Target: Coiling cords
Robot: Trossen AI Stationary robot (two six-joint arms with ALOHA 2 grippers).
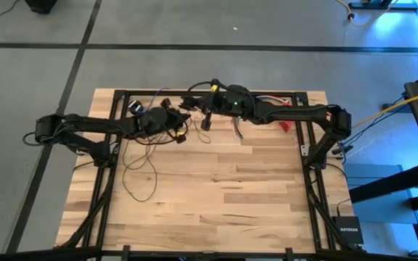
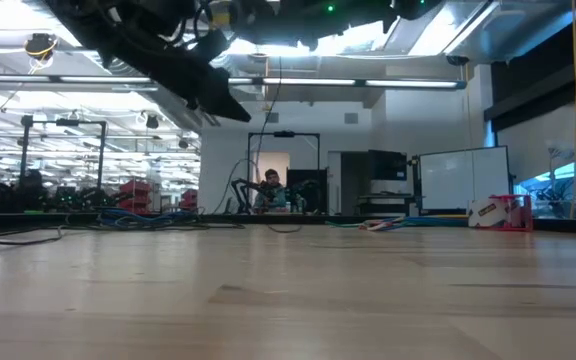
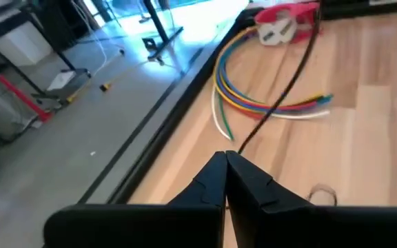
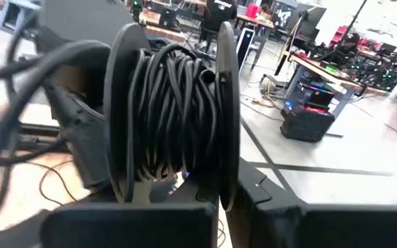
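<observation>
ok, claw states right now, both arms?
Left claw: closed, pinching the thin dark cord.
Right claw: closed; a black spool of wound cord sits right in front, grip on it unclear.

I see the cords [image 1: 140,168] as thin dark wire, part looped loosely on the table's left, part wound on a spool [image 4: 174,114].

A bundle of multicoloured wires [image 3: 253,96] curved across the wooden table [image 1: 216,196] near its far edge, a red object [image 3: 284,21] lying just beyond its end. A black router [image 1: 347,230] sat on the table at its near right corner.
</observation>
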